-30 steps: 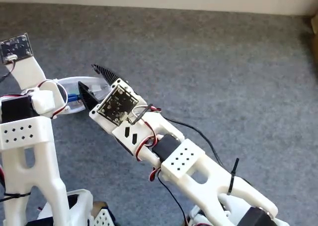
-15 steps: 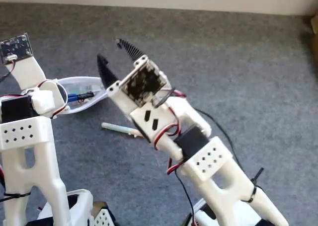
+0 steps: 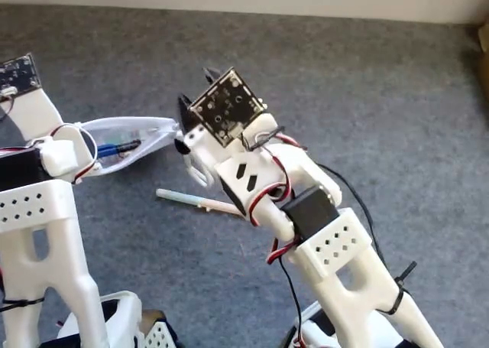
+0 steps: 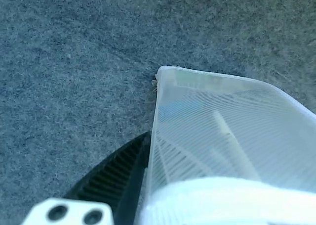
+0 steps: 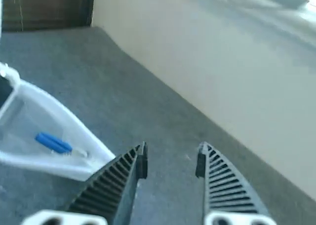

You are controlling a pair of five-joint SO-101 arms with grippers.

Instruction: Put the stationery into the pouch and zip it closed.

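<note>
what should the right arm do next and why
Probably lower the open right gripper to the pen on the carpet and grasp it: that pen lies outside the pouch, just under the raised arm.

pouch [image 3: 130, 136]: we see it translucent white, held above the grey carpet [image 3: 367, 95] by the left gripper, its mouth spread open and its far end tapering to a point.
blue pen [image 3: 118, 147]: we see it lying inside the pouch.
white pen [image 3: 187, 199]: we find it flat on the carpet, near the pouch but outside it.
</note>
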